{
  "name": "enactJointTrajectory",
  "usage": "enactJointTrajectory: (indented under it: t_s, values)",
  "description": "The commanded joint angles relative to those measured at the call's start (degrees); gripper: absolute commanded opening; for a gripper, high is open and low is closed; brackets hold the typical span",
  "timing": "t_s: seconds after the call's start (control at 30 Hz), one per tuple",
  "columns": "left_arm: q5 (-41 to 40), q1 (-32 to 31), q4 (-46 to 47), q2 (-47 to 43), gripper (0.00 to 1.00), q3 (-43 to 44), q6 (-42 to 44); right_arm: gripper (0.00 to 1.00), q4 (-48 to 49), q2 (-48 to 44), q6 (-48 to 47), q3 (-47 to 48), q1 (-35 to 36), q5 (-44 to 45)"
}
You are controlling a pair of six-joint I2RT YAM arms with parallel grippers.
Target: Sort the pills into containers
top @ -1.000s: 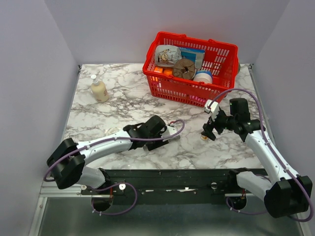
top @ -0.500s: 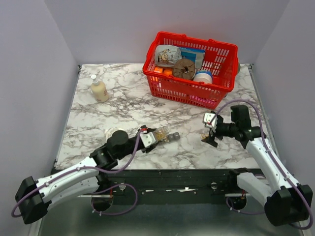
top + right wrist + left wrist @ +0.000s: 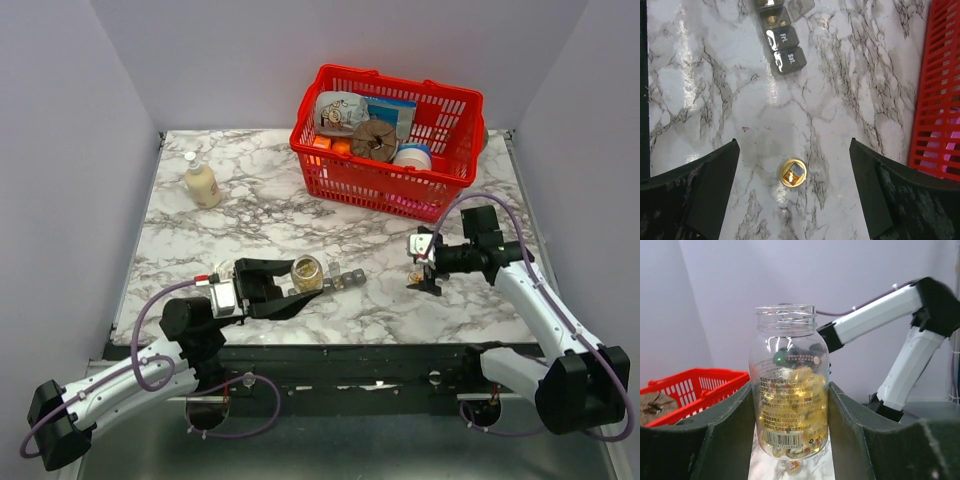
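A small clear bottle [image 3: 790, 405] with no cap stands upright between the fingers of my left gripper [image 3: 790, 440], which is shut on it. Amber-yellow pills [image 3: 795, 390] fill its lower half. In the top view the bottle [image 3: 306, 272] sits just left of the dark grey pill organiser [image 3: 345, 279], with my left gripper [image 3: 300, 283] around it. One small round gold-rimmed lid [image 3: 792, 173] lies on the marble. My right gripper [image 3: 793, 147] hovers over it, open, with nothing between its fingers [image 3: 695, 195]. The organiser's end compartments [image 3: 782, 42] show at the top of the right wrist view.
A red mesh basket [image 3: 388, 135] full of goods stands at the back right, and its side [image 3: 937, 100] is close to my right gripper. A cream pump bottle [image 3: 202, 182] stands at the back left. The marble table [image 3: 250, 220] ends at the arms' black base rail.
My left arm has drawn back toward the near left, uncovering the bottle, which has shifted slightly left in its grip. My right gripper has dropped a little and stayed open over the gold-rimmed lid.
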Motion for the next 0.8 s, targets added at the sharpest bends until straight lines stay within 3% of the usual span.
enactJointTrajectory:
  t_s: [0.0, 0.07, 0.2, 0.37, 0.77]
  values:
    - [4.9, 0.4, -8.4, -4.7, 0.00, 2.4, 5.3, 1.00, -0.7, 3.0, -3.7, 0.8, -0.3, 5.9]
    - [5.5, 0.4, -18.6, -6.2, 0.00, 3.3, 9.0, 1.00, -0.7, 4.9, -4.8, 1.1, -0.2, 8.3]
    - [3.9, 0.4, -29.2, -9.9, 0.00, 4.1, 17.3, 0.99, -0.6, 11.2, -5.1, 3.0, -0.2, 15.1]
    - [3.0, 0.4, -32.5, -10.9, 0.00, 2.7, 19.8, 0.96, -1.1, 19.2, -2.8, 6.1, 0.1, 20.0]
    - [3.3, 0.4, -34.6, -11.6, 0.00, 1.6, 21.1, 0.91, 1.4, 25.1, -0.9, 4.4, 3.8, 23.8]
